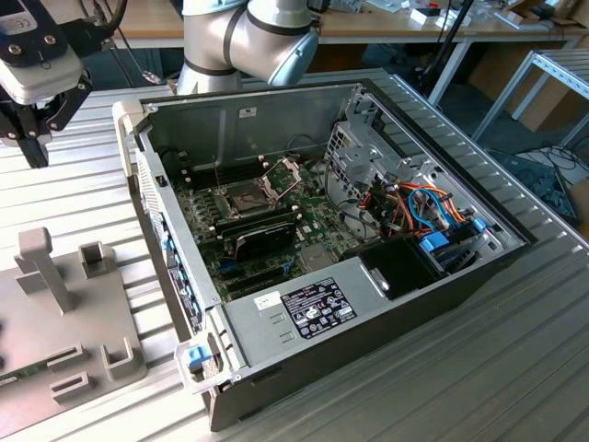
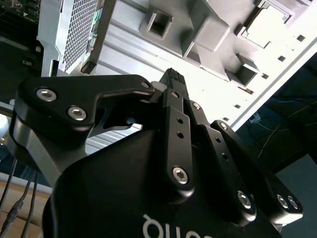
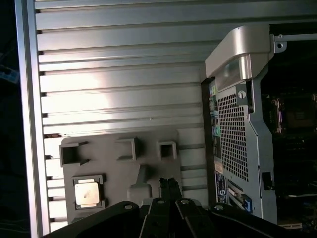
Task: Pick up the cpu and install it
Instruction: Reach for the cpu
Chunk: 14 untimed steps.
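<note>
Inspector: Ribbed metal bench (image 1: 74, 184); tool (image 3: 169, 184) over grey holder (image 3: 116, 171), fingers (image 3: 164, 189) pressed together, gripping nothing.

Clerk: Where is the cpu (image 3: 88, 192)?

Inspector: Seated in a holder pocket, near the tool, untouched. Computer case (image 1: 230, 124) stands open toward the exterior view's right. Risk, in my judgement: descending closed and offset, the tool strikes the chip.

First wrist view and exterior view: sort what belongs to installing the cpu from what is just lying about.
For the job:
cpu, seated on the grey holder plate
pincer, near that plate
dark socket in the open computer case
raised metal frame

Just lying about:
black card
power supply
orange and blue cables
</note>
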Available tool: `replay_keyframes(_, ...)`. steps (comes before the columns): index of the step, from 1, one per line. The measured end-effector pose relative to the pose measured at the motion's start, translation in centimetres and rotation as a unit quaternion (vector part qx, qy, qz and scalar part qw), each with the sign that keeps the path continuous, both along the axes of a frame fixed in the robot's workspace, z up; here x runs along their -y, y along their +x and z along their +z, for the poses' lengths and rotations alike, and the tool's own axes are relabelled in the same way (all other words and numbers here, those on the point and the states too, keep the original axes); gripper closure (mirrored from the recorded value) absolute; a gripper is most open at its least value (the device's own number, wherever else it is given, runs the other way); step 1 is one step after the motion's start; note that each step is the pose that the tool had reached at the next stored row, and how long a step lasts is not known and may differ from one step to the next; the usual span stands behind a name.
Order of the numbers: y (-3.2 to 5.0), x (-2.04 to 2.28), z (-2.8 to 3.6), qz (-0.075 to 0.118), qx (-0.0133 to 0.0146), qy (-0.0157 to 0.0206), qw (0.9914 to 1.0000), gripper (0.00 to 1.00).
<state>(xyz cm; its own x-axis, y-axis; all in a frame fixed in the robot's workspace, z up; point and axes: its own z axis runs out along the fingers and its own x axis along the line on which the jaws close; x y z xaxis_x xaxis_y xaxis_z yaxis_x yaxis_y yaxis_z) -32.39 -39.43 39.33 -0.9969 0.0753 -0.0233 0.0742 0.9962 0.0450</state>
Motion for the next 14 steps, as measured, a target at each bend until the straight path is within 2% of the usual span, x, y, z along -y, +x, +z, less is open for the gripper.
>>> replay_keyframes(14, -1.98, -0.02, 0.00, 0.000, 0.0000, 0.0000, 1.00000, 0.89)
